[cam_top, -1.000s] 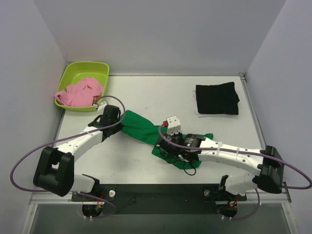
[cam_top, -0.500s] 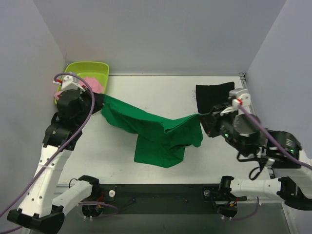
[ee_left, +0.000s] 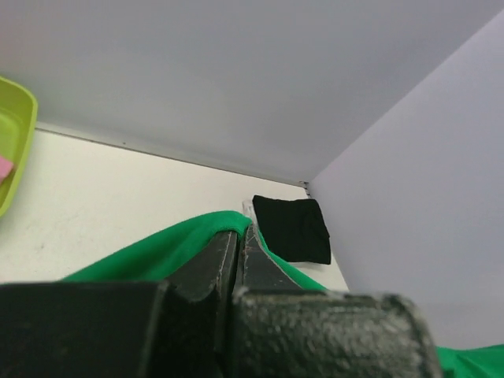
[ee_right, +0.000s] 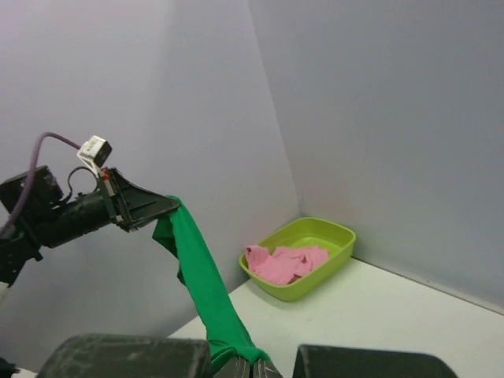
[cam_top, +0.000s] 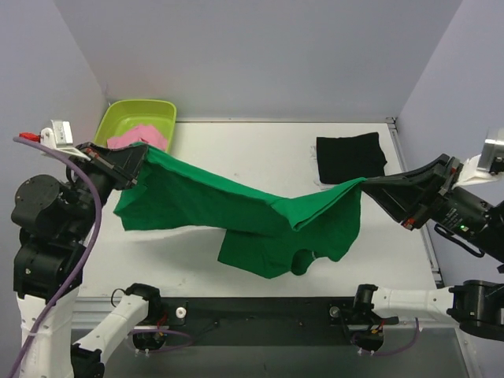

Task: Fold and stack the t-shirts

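Table (cam_top: 260, 150) white, walls (cam_top: 260, 55) lavender; left pincer (cam_top: 142, 157), right pincer (cam_top: 370, 186) both tight on green t-shirt (cam_top: 236, 209) aloft.

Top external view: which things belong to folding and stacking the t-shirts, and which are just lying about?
Part of the job:
green t-shirt, stretched in the air, clamped at both ends by the jaws
black t-shirt, folded on the table
pink t-shirt, crumpled in the lime-green tub

Just there:
lime-green tub
table

Bright, even, diffuse light, faint soft shadows; soft-focus close foreground in both wrist views.
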You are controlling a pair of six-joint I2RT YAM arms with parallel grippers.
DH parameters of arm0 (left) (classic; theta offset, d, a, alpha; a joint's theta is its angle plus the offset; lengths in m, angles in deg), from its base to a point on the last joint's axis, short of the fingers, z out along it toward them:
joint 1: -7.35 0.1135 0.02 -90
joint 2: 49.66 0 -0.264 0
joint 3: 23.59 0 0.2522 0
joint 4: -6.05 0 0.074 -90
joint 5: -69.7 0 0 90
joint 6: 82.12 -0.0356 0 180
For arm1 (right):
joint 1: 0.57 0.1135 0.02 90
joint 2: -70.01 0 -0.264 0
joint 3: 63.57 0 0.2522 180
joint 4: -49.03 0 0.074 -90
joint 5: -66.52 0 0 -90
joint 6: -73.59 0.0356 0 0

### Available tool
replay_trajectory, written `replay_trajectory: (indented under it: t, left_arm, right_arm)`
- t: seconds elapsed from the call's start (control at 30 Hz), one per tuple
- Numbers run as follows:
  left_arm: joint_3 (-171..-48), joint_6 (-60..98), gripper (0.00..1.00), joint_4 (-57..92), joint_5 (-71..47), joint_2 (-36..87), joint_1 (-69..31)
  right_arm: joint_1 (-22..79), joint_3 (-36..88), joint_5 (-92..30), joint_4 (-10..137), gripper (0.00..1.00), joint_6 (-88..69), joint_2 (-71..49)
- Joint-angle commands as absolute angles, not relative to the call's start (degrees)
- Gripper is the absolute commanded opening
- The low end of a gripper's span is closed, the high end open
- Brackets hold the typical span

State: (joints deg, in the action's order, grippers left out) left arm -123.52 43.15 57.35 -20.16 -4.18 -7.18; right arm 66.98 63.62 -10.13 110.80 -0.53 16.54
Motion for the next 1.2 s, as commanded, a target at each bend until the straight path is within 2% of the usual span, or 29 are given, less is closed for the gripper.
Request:
replay_trajectory:
  t: [0.0, 0.07, 0.17, 0.27, 0.5, 0.53, 0.67, 0.77, 0.9, 1.17]
  left_arm:
    - [-130.67, 41.72, 0.0, 54.7, -14.94, -3.61, -6.98]
    - [-134.72, 41.19, 0.0, 54.27, -13.02, -2.81, -6.89]
    - [-137.97, 40.75, 0.0, 51.02, -11.6, -2.28, -7.07]
    - [-142.63, 40.31, 0.0, 50.14, -11.34, 0.52, -6.98]
    - [-147.29, 38.56, 0.0, 47.77, -12.04, 9.65, -6.89]
    - [-147.56, 38.12, 0.0, 47.5, -13.26, 10.63, -6.98]
    - [-152.38, 34.87, 0.0, 47.76, -14.41, 14.94, -6.89]
    - [-156.87, 33.46, 0.0, 47.59, -13.63, 16.26, -6.98]
    - [-160.92, 33.54, 0.0, 46.72, -11.17, 15.48, -6.98]
    - [-155.57, 34.42, 0.0, 40.13, -6.86, 5.56, -6.89]
  right_arm:
    - [67.28, 71.81, -18.9, 109.02, 0.0, -5.5, 12.55]
    - [67.1, 77.09, -20.83, 108.58, 0.0, -6.91, 11.4]
    - [67.1, 78.08, -21.46, 104.29, 0.0, -10.16, 11.12]
    - [67.1, 74.12, -14.45, 96.91, 0.0, -14.64, 12.36]
    - [67.19, 74.3, 9.89, 86.54, 0.0, -30.53, 4.02]
    - [67.19, 73.6, 16.27, 81.13, 0.0, -33.17, 3.49]
    - [67.28, 67.89, 24.93, 61.43, 0.0, -49.6, 2.95]
    - [67.37, 68.31, 22.06, 58.84, 0.0, -53.58, 4.09]
    - [67.45, 74.38, 21.87, 62.62, 0.0, -58.76, 1.55]
    - [67.98, 67.17, 15.2, 64.27, 0.0, -57.38, 7.34]
